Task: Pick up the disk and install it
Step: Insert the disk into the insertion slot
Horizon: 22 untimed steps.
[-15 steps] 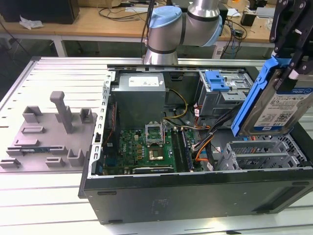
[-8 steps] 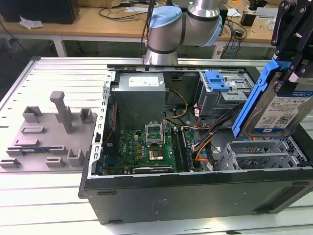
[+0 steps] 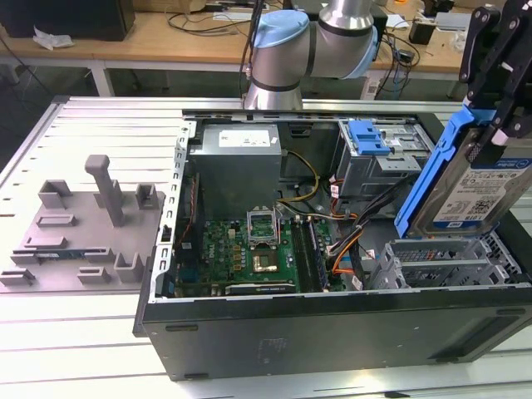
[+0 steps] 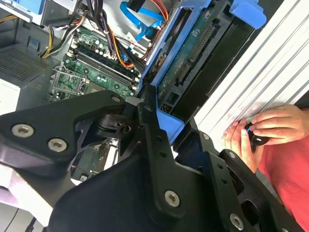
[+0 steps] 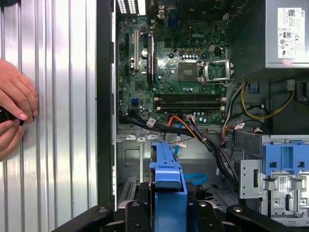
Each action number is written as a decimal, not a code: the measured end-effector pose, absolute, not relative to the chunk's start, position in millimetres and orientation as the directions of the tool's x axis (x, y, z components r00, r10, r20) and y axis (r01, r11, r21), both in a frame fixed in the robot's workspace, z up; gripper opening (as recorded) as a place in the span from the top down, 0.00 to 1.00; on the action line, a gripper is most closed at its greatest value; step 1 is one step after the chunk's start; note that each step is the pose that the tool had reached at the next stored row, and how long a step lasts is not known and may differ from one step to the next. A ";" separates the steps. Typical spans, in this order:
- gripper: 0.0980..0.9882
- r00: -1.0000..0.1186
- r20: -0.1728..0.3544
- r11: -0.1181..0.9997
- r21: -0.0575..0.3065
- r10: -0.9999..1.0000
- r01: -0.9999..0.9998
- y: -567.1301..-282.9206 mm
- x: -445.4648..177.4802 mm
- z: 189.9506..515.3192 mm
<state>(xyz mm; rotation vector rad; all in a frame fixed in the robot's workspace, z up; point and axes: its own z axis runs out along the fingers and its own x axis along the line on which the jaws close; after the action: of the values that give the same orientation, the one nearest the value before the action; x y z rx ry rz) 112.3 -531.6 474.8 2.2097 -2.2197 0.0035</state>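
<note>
The disk (image 3: 474,195), a silver drive with a white-and-blue label in a bright blue carrier, hangs tilted on edge above the metal drive cage (image 3: 449,262) at the front of the open computer case, on the exterior view's right. My gripper (image 3: 489,137) is shut on its upper end. In both wrist views the black fingers clamp the blue carrier (image 4: 193,53) (image 5: 168,179), with the green motherboard and cables beyond it. The disk is above the cage, not inside it.
The open case (image 3: 332,332) holds a green motherboard (image 3: 249,249), a power supply (image 3: 241,162), loose cables (image 3: 349,241), and a second cage with a blue latch (image 3: 368,137). A grey fixture (image 3: 83,224) lies on the exterior view's left. A person's hands (image 4: 260,128) (image 5: 14,111) rest on the ribbed table beside the case.
</note>
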 end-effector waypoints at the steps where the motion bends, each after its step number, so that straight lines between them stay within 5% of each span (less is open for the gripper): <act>1: 0.70 -0.004 0.008 0.005 0.005 -1.000 -1.000 -531.6 112.3 474.8; 22: 0.70 -0.009 0.009 0.009 0.005 -1.000 -1.000 -535.2 114.0 465.5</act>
<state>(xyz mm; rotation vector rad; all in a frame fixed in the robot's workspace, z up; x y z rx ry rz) 114.0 -535.2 465.5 2.2038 -2.2245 0.0046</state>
